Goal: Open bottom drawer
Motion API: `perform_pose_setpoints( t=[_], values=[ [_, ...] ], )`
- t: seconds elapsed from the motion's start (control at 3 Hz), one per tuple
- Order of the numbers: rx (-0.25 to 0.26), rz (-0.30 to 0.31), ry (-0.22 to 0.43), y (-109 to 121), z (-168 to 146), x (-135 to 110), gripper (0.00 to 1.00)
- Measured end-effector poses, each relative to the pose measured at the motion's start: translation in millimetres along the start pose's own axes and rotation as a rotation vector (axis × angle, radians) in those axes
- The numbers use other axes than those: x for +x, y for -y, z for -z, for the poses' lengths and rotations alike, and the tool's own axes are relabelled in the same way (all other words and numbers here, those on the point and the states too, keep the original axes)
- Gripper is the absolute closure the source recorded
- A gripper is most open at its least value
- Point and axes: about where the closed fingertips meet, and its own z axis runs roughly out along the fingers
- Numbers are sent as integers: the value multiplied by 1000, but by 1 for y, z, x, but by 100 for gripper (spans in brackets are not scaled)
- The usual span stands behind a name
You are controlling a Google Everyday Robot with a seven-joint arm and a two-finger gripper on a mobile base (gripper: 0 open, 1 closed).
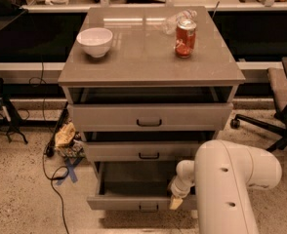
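Note:
The bottom drawer (133, 203) is the lowest of three grey-beige fronts and is pulled out, showing its plain grey tray (133, 178) and a small black bar handle (148, 208). My gripper (176, 199) hangs at the end of the white arm, at the right end of the drawer's front edge, right of the handle. The middle drawer (143, 151) and top drawer (148, 117) are each pulled out slightly.
On the cabinet top (148, 57) stand a white bowl (94, 41), a red can (185, 38) and a clear plastic bottle (178, 17). My white arm (231, 184) fills the lower right. An office chair (280, 106) is at right. Cables and litter (65, 140) lie at left.

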Motion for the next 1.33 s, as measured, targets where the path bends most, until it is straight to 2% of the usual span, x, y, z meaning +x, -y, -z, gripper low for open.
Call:
perform_pose_setpoints(
  t=[0.33,1.0,1.33],
  values=[
    [-28,27,21,-8,-2,-9,0],
    [-52,20,94,-25,1,-7,0],
    [-59,13,95,-27,0,-6,0]
  ],
)
